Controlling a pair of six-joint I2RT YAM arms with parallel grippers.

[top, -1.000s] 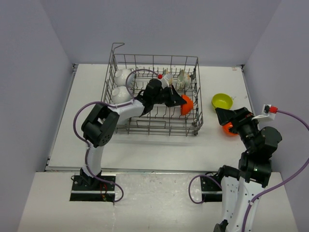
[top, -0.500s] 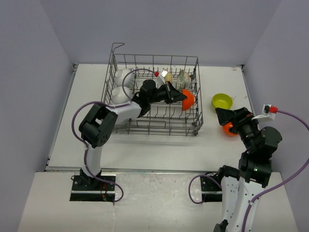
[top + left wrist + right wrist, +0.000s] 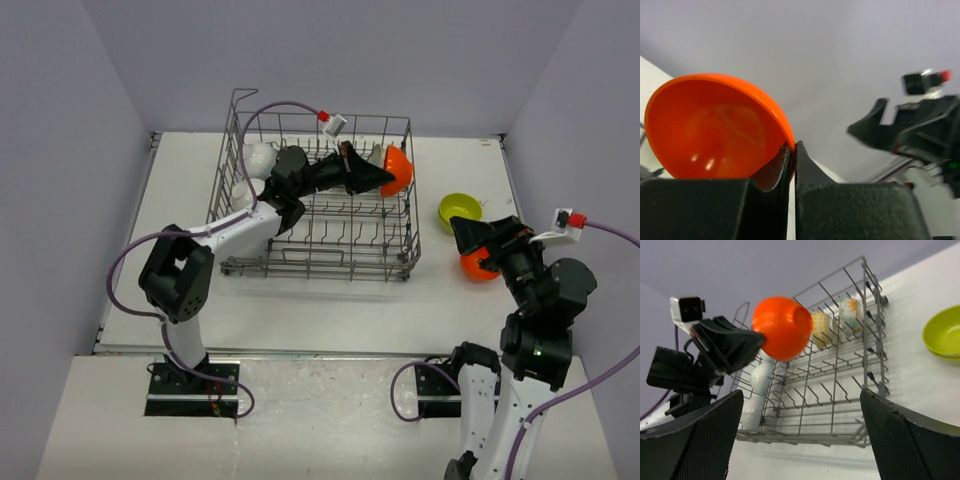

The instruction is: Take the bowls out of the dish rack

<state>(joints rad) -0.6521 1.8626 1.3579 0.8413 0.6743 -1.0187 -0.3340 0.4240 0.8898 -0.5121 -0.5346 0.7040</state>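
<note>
The left gripper (image 3: 378, 178) reaches over the far right part of the rack (image 3: 315, 235), its jaws pinched narrow on the rim of an orange bowl (image 3: 398, 170). The bowl is held tilted on its side in the air, above the rack's far right corner, clear of the tines. White bowls (image 3: 258, 157) sit in the rack's far left corner, and two floral bowls (image 3: 851, 315) stand between tines along its far side. A green bowl (image 3: 459, 209) rests upright on the surface (image 3: 300, 300) just right of the rack. The right gripper (image 3: 465, 240) hangs near that bowl with its jaws wide and nothing between them. A second orange bowl (image 3: 478, 267) shows just below it, partly hidden, and seems to lie on the surface.
</note>
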